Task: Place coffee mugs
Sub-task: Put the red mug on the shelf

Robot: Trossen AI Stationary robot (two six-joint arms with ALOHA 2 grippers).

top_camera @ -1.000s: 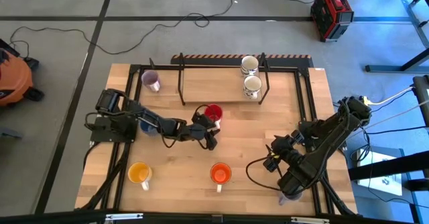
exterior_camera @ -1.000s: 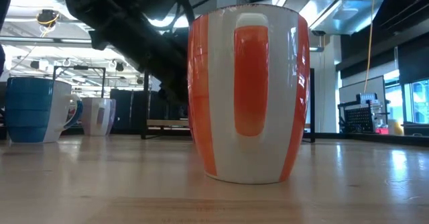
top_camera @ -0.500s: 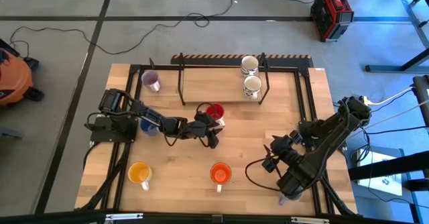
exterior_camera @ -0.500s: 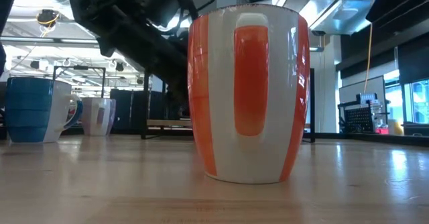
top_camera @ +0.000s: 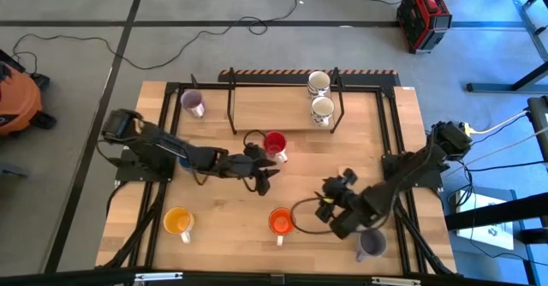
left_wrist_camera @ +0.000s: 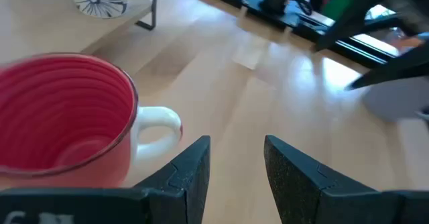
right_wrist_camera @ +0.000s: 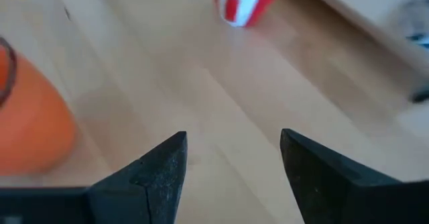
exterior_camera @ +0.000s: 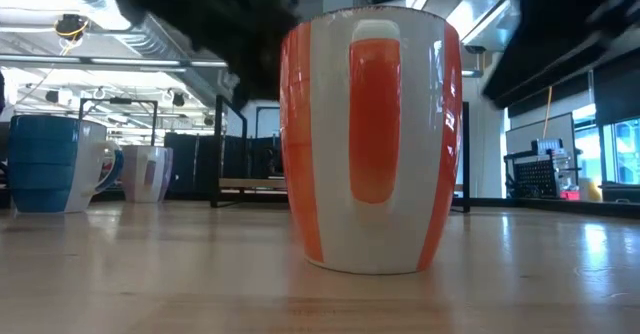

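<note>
A red mug stands upright on the wooden table, its white handle toward my left gripper. That gripper hovers open just beside it, with nothing between its fingers. My right gripper is open and slants down over bare table, to the right of an orange mug. A yellow-orange mug stands near the front left. Lilac mugs stand at the far left and the front right. Two white mugs sit on a shelf.
A raised wooden shelf on a black frame stands at the table's far side. The low view shows a blue mug at the left. Black rails run along the table's sides. Bare wood lies between the two grippers.
My left gripper has risen beside the red mug, which has stayed in place. My right gripper has come down and gone toward the table's left, nearer the orange mug, uncovering the lilac mug at the front right. Neither gripper has changed its gap.
</note>
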